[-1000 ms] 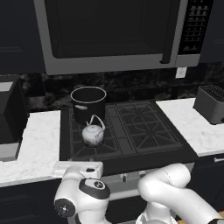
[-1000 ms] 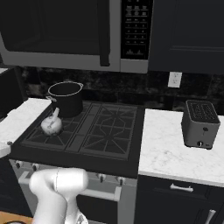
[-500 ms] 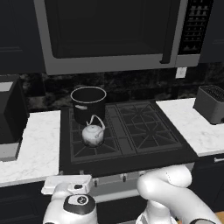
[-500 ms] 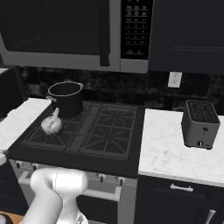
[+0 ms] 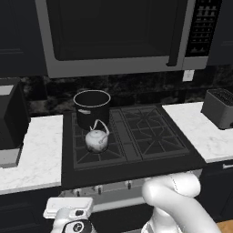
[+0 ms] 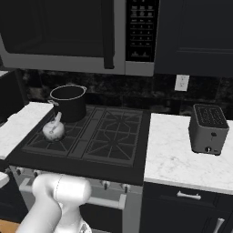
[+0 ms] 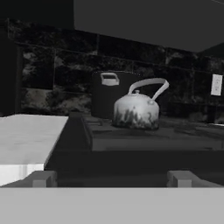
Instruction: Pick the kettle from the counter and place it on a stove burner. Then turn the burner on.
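one counter (image 5: pixel 36 154), white marble-look, either side of a black cooktop (image 5: pixel 132 159). one microwave (image 5: pixel 118 36) mounted above. one black pot (image 5: pixel 92 108) on the rear left grate. one toaster (image 6: pixel 208 129) on the right stretch of counter. one kettle (image 5: pixel 97 139), silvery, standing upright on the front left stove burner (image 5: pixel 98 148), just in front of the pot, handle arched up. one gripper (image 7: pixel 111 178), low before the stove front, well apart from the kettle; finger tips (image 7: pixel 41 178) spread wide, holding nothing, though only their ends show, so this is likely rather than certain.
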Available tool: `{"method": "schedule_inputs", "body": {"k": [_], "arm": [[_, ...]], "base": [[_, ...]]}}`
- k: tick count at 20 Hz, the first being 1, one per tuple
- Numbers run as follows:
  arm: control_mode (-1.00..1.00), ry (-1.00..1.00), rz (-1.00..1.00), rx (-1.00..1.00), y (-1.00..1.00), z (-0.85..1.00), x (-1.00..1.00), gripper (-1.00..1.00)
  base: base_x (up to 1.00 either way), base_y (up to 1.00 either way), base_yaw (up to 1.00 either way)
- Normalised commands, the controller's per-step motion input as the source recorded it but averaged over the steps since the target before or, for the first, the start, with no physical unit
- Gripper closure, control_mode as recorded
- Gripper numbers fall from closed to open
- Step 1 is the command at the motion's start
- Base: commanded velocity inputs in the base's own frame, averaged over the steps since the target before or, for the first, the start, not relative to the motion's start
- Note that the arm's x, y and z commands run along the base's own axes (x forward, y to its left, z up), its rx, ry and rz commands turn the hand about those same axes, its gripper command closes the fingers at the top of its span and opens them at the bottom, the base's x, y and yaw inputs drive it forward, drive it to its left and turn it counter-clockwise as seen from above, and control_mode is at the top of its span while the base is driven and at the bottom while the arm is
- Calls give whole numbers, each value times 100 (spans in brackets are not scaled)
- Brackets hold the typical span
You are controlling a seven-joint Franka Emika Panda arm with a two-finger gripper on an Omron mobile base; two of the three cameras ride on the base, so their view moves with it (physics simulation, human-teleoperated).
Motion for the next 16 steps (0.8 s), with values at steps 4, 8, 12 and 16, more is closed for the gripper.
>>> {"method": "schedule_inputs", "body": {"k": [4, 8, 12, 16], "arm": [[-100, -10, 0, 2, 0, -57, -8, -100], [-100, -11, 0, 4, 0, -41, -1, -100], [-100, -13, 0, 2, -2, -23, 3, -100], [-100, -3, 0, 0, 0, -13, 10, -100]], "base": [[0, 0, 0], [0, 0, 0], [0, 0, 0], [0, 0, 0]]}}
